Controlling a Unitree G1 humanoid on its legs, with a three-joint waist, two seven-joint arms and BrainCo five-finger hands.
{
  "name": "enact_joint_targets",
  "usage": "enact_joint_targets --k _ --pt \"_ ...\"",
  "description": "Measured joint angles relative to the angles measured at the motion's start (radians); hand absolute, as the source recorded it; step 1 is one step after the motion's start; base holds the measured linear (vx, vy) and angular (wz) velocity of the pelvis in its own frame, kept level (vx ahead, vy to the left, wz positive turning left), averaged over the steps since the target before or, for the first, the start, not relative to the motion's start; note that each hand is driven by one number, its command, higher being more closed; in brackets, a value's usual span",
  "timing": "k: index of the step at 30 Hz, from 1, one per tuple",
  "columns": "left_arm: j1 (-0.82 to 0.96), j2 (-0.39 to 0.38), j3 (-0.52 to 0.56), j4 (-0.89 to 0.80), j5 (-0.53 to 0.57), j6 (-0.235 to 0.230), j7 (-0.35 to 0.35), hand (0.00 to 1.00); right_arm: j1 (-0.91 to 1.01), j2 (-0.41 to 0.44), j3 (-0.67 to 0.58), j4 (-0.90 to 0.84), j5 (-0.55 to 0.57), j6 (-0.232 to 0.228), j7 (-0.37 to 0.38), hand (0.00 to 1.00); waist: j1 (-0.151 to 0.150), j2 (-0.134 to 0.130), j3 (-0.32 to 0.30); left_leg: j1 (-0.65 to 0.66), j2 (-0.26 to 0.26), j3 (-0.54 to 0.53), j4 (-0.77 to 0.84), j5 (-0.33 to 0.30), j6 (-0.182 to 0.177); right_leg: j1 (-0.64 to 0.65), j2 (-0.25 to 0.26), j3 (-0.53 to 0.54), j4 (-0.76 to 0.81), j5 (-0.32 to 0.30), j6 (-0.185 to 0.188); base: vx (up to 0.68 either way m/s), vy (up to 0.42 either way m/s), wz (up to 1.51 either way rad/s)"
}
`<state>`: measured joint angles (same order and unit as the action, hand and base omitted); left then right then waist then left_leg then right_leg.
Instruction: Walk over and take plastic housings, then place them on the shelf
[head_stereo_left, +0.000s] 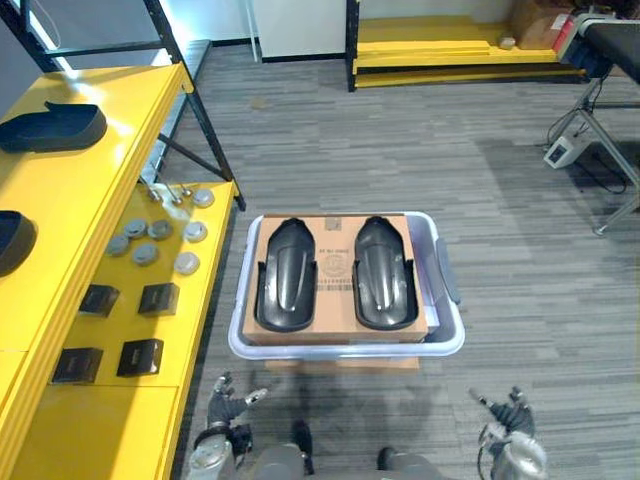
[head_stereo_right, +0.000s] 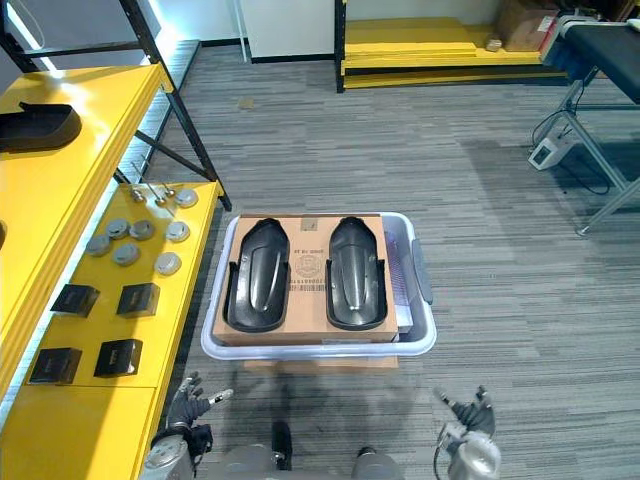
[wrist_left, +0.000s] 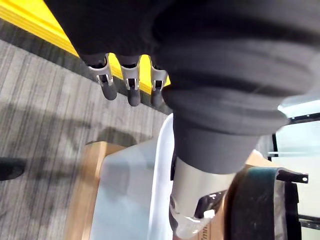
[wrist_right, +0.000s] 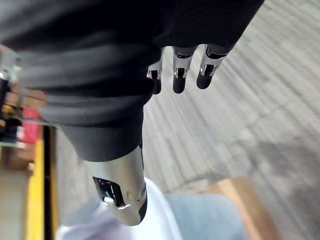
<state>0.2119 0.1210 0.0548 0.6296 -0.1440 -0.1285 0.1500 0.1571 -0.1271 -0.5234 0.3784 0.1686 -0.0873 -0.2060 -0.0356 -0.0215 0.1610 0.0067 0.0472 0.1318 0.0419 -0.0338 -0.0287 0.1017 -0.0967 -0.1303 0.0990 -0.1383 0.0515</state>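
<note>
Two black plastic housings, a left housing (head_stereo_left: 285, 273) and a right housing (head_stereo_left: 384, 271), lie side by side on a cardboard box that sits in a pale lilac bin (head_stereo_left: 448, 335) on the floor ahead. My left hand (head_stereo_left: 226, 404) hangs low at the bin's near left corner, open and empty. My right hand (head_stereo_left: 510, 412) hangs low to the right of the bin, also open and empty. In the left wrist view my fingers (wrist_left: 131, 84) are straight above the carpet. Two more black housings (head_stereo_left: 55, 127) sit on the upper yellow shelf (head_stereo_left: 70, 210) at left.
The lower yellow shelf (head_stereo_left: 205, 300) at left carries several grey discs (head_stereo_left: 158, 240) and small black boxes (head_stereo_left: 140, 357). A dark rack post (head_stereo_left: 205, 130) stands behind it. A metal-legged table (head_stereo_left: 610, 110) stands at far right. Grey carpet lies around the bin.
</note>
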Motion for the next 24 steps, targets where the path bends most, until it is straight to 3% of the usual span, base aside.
enact_joint_targets --k 8,14,20,24 --pt "0.034 -0.002 -0.015 0.002 0.0 -0.002 -0.019 0.0 -0.063 -0.055 -0.048 -0.178 0.019 -0.047 -0.058 0.0 -0.008 0.001 -0.034 0.026 -0.004 -0.004 -0.068 0.031 0.0 -0.003 0.006 -0.003 -0.001 0.001 0.001 0.03 -0.005 0.02" --pt "0.039 -0.002 -0.046 0.008 0.001 -0.007 -0.021 0.0 -0.186 -0.115 0.153 -0.205 -0.076 -0.057 -0.07 0.0 -0.003 0.006 -0.037 0.013 -0.015 -0.034 -0.135 0.093 0.003 -0.032 0.006 -0.021 0.0 0.002 0.003 -0.06 -0.009 0.14" --pt "0.043 -0.002 -0.068 0.01 0.001 -0.01 -0.02 0.0 -0.337 -0.122 0.286 -0.064 -0.156 -0.038 -0.052 0.0 0.021 0.019 -0.026 -0.042 -0.029 -0.066 -0.138 0.13 0.011 -0.072 -0.004 -0.048 0.0 0.01 0.007 -0.11 0.012 0.16" --pt "0.035 -0.003 -0.074 0.009 0.0 -0.014 -0.016 0.0 -0.461 -0.14 0.34 0.063 -0.18 -0.005 -0.054 0.0 0.037 0.053 0.037 -0.089 -0.034 -0.094 -0.144 0.154 0.02 -0.109 -0.011 -0.066 -0.004 0.028 0.02 -0.14 0.042 0.19"
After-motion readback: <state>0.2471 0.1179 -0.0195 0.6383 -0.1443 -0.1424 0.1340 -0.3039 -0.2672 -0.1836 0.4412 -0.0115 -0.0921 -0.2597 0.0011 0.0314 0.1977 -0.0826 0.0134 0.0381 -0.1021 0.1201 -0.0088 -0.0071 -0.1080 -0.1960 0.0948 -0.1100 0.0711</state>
